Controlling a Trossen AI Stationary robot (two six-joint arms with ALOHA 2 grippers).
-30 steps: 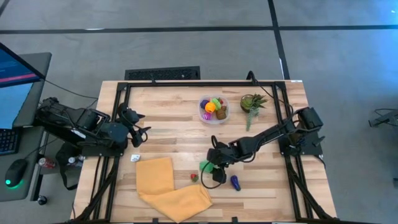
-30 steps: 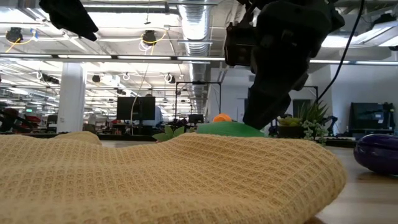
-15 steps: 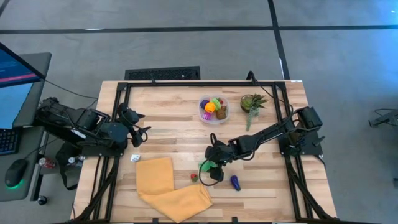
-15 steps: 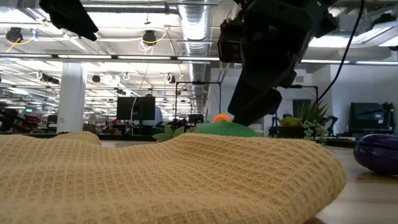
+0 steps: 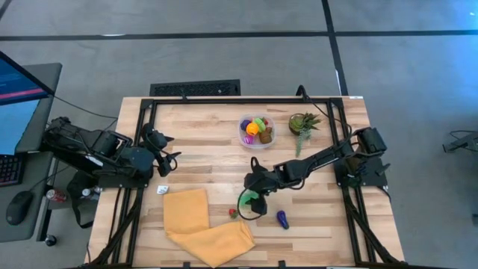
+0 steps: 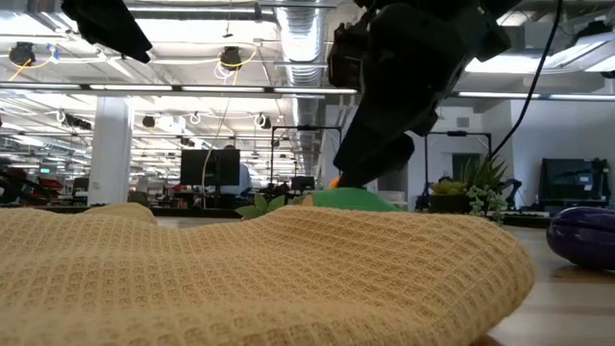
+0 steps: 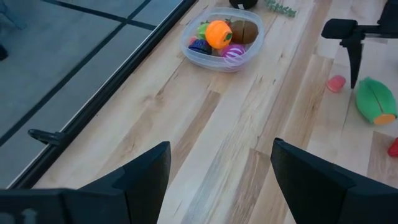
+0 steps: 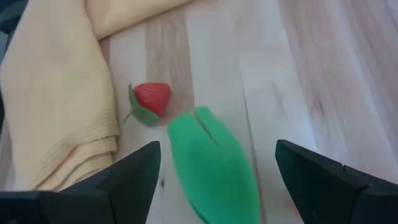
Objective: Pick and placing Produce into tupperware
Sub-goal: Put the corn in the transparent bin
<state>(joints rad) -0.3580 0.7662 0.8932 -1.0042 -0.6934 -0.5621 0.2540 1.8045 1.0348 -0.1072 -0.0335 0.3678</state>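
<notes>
High view: tupperware [image 5: 256,133] near counter [image 5: 202,161] far edge, several produce pieces inside; green piece [image 5: 247,199], strawberry [image 5: 233,213] and purple piece [image 5: 282,219] left out beside yellow cloth [image 5: 202,224].
Low view: right end effector [image 6: 370,163] over green piece.
Left wrist view: left end effector [image 7: 217,174] spread, empty, parked aside.
Right wrist view: fingers [image 8: 134,171] spread wide astride green piece, not gripped.
Progress: judged over halfway.

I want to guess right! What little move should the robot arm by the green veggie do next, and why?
Probably lower the right pincer and close on the green veggie. Its fingers stand open on either side, above the veggie, which lies on the table beside the strawberry, not yet in the tupperware.
</notes>
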